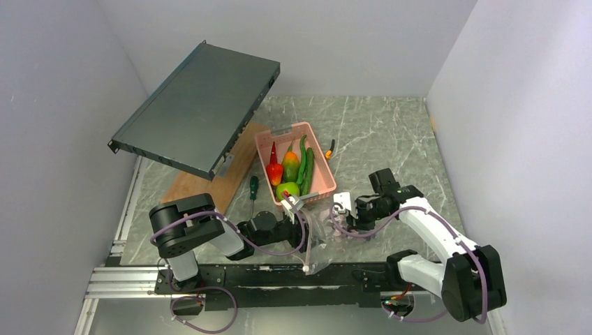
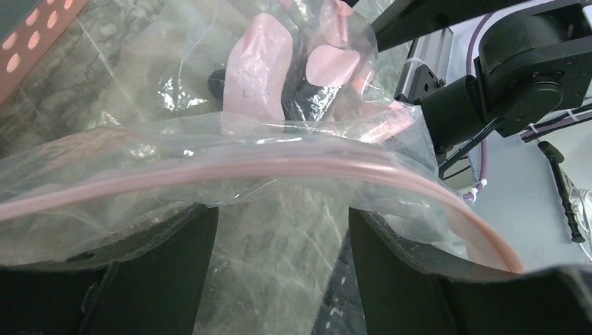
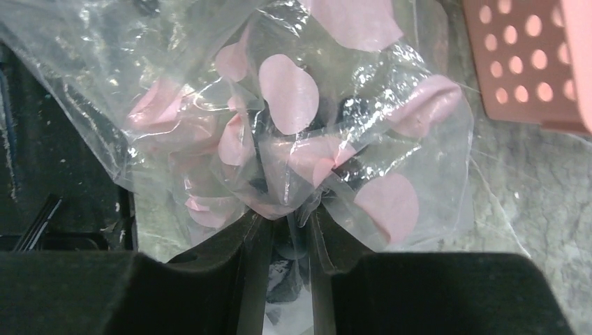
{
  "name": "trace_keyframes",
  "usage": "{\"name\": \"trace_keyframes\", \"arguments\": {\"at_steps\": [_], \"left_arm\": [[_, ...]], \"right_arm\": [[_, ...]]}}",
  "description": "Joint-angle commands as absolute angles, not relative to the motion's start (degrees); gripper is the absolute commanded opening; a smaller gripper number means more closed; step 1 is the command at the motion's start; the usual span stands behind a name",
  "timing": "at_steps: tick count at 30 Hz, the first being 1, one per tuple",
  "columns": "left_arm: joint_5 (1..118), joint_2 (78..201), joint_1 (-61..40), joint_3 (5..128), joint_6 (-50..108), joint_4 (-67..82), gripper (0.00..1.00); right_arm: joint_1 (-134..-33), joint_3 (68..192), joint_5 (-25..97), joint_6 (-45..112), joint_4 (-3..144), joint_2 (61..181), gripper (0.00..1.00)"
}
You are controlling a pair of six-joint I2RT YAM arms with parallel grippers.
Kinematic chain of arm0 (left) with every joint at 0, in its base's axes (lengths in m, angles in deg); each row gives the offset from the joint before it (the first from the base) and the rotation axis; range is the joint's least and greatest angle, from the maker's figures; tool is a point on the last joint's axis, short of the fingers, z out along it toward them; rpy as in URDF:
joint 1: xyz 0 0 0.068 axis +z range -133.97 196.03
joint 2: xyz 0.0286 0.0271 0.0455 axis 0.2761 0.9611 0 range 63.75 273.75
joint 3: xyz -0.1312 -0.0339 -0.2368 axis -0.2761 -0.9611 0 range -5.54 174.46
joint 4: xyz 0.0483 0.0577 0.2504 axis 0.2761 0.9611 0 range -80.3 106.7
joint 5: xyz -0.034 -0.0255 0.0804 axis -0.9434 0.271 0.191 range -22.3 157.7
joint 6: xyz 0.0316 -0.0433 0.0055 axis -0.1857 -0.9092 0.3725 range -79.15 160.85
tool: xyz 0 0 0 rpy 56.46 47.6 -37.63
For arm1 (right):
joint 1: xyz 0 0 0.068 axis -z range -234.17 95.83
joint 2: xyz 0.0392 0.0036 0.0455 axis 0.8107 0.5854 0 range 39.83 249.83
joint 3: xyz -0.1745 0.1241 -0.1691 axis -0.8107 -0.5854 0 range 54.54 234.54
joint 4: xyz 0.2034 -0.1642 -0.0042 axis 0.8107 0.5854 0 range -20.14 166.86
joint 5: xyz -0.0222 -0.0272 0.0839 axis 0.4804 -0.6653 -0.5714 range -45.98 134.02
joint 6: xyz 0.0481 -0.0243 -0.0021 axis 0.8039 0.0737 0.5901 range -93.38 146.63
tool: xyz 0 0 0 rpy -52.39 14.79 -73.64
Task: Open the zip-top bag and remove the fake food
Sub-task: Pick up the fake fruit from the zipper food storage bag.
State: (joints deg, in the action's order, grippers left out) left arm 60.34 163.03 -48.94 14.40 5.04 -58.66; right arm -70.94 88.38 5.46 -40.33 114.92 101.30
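Presently: bag (image 1: 315,234), slack, strung between both claws just beside the basket (image 1: 325,171). Right claw (image 3: 286,222) nearly closed, pinching a bunched fold, likely as anchor. Left claw (image 2: 279,230) spread wide, zip strip (image 2: 279,167) draped across; hold unclear. Food (image 1: 292,171) lies in basket.

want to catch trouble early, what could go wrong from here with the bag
1. The right claw pinches a crumpled wad of the zip-top bag, probably both layers, so pulling may not spread the mouth.
2. The left claw stands open, the pink zip strip only draped across it, so the bag could slip off.
3. The bag sits by the near edge of the table; anything inside might drop off.
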Motion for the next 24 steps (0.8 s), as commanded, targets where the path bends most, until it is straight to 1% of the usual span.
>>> {"name": "trace_keyframes", "arguments": {"at_steps": [1, 7, 9, 13, 15, 18, 20, 22, 24], "left_arm": [[60.80, 162.78, -49.28, 14.11, 4.58, -61.41, 0.72], [59.88, 163.50, -49.19, 14.84, 5.87, -59.36, 0.70], [59.27, 164.22, -49.19, 15.79, 6.10, -58.48, 0.69], [59.25, 164.67, -49.19, 16.61, 6.62, -57.07, 0.69], [59.26, 164.62, -49.19, 16.81, 6.85, -56.59, 0.69], [59.17, 165.27, -49.19, 17.50, 7.10, -55.81, 0.69], [59.09, 165.79, -49.19, 17.75, 7.00, -56.01, 0.69], [58.86, 166.03, -49.20, 17.96, 7.28, -56.13, 0.69], [58.68, 166.05, -49.19, 18.05, 7.74, -55.98, 0.69]], "right_arm": [[-71.81, 88.15, 0.78, -46.79, 118.53, 101.19, 0.25], [-72.53, 87.91, 0.71, -46.95, 118.26, 102.00, 0.32], [-72.70, 87.82, 1.39, -45.70, 117.02, 102.18, 0.40], [-72.80, 87.02, 4.58, -40.85, 112.39, 100.67, 0.63], [-73.00, 86.18, 6.60, -39.69, 110.76, 100.92, 0.69], [-74.34, 85.66, 10.09, -37.85, 108.62, 103.10, 0.70], [-75.57, 85.67, 12.38, -36.77, 107.56, 104.84, 0.69], [-77.13, 85.81, 13.57, -36.05, 107.27, 106.52, 0.65], [-78.33, 86.38, 13.58, -36.07, 107.61, 107.93, 0.57]]}}
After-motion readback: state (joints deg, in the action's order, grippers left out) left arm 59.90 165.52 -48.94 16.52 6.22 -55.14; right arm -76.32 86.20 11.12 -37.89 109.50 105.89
